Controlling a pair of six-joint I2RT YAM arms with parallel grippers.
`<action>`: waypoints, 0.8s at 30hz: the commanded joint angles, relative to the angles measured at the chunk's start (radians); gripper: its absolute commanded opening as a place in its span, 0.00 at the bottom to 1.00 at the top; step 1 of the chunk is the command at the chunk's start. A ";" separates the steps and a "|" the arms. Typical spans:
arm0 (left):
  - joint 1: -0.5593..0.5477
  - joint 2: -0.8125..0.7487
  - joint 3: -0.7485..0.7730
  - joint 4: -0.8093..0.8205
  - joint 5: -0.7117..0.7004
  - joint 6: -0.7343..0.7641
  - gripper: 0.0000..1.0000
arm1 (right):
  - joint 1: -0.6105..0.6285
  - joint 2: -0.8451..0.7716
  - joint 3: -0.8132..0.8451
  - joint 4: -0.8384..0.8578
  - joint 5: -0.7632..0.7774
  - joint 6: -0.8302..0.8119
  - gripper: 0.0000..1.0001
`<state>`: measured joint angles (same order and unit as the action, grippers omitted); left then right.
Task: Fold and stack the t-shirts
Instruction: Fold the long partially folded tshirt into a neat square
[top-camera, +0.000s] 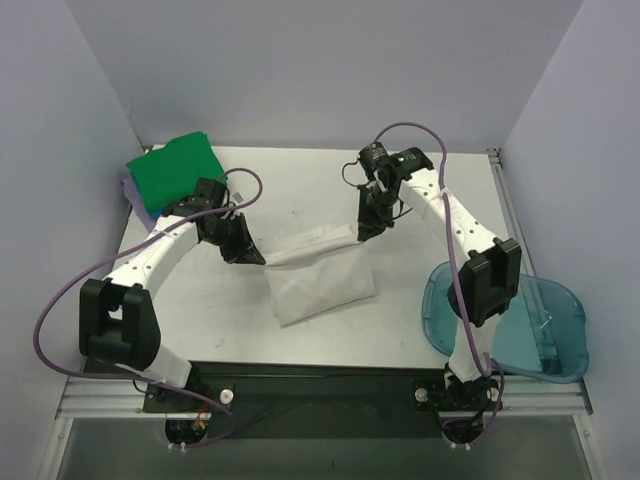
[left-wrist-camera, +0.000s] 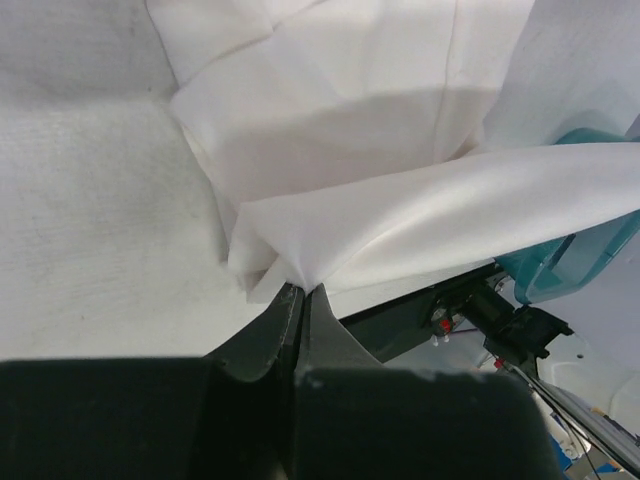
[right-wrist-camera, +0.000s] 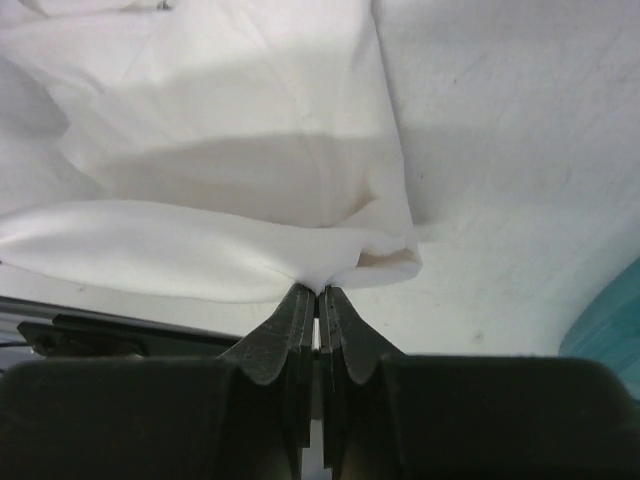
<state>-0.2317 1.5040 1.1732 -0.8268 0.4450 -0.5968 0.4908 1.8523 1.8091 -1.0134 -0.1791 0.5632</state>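
A white t-shirt (top-camera: 320, 282) lies partly folded in the middle of the table, its near edge lifted into a taut band. My left gripper (top-camera: 252, 255) is shut on the band's left corner (left-wrist-camera: 290, 262). My right gripper (top-camera: 366, 231) is shut on its right corner (right-wrist-camera: 345, 262). No red logo shows on the cloth. A folded green t-shirt (top-camera: 176, 168) tops a stack at the far left corner, with a lavender edge (top-camera: 138, 203) showing under it. The other folded shirts are hidden.
A translucent blue plastic bin (top-camera: 520, 315) hangs over the table's right front edge; it also shows in the left wrist view (left-wrist-camera: 575, 255) and the right wrist view (right-wrist-camera: 610, 325). Grey walls close in the left, far and right sides.
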 joint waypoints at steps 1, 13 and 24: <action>0.026 0.057 0.071 0.075 0.031 0.040 0.00 | -0.021 0.080 0.113 -0.040 0.052 -0.045 0.00; 0.118 0.269 0.175 0.136 0.044 0.048 0.00 | -0.061 0.314 0.326 -0.024 0.072 -0.071 0.00; 0.155 0.325 0.286 0.411 0.018 -0.015 0.62 | -0.130 0.411 0.503 0.163 -0.059 -0.085 0.68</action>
<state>-0.0757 1.8874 1.4178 -0.5209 0.4664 -0.6117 0.3656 2.3508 2.3127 -0.8734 -0.2150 0.4969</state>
